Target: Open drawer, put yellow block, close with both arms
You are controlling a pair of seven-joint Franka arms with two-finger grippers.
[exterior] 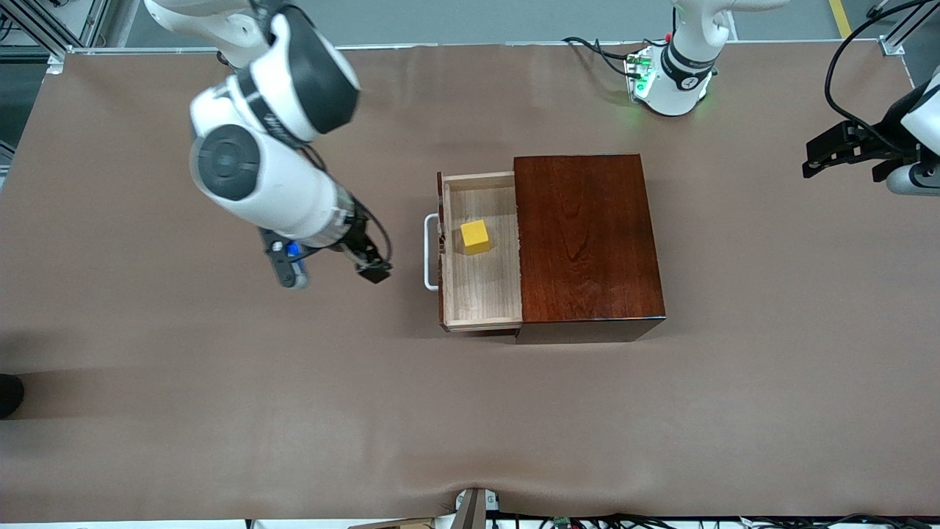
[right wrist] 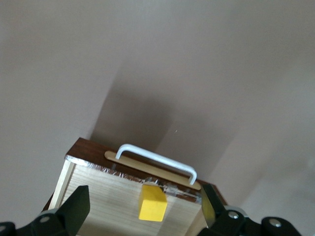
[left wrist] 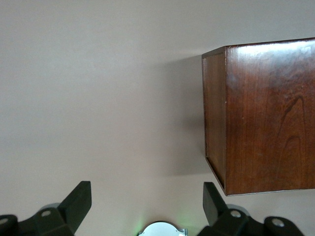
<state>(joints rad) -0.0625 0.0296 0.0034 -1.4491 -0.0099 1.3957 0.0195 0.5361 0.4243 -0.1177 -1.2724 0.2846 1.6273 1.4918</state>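
1. The block (exterior: 475, 236) sits inside the drawer (exterior: 481, 294), on its pale wood floor, in the part of the tray farther from the front camera. It touches no wall, and nothing holds it.
2. The drawer is pulled out of the box (exterior: 587, 239) toward the right arm's end of the bench (exterior: 220, 411). Its white handle (exterior: 430, 252) sticks out on that same side.
3. In the right wrist view the block (right wrist: 152, 202) lies just inside the drawer's dark front, with the handle (right wrist: 156, 161) arching just outside it.
4. The right tool (exterior: 365, 264) hangs over bare bench near the handle, toward the right arm's end, apart from it and touching nothing. Its fingers (right wrist: 75, 209) are spread wide and hold nothing.
5. The box stands on the bench with its glossy dark top closed over the rest of the drawer; the left wrist view shows one corner of the box (left wrist: 266, 118) and its plain side panel.
6. The left tool (exterior: 844, 150) waits high at the left arm's end of the bench, well apart from the box. Its fingers (left wrist: 78, 199) are also spread wide, and they are empty.
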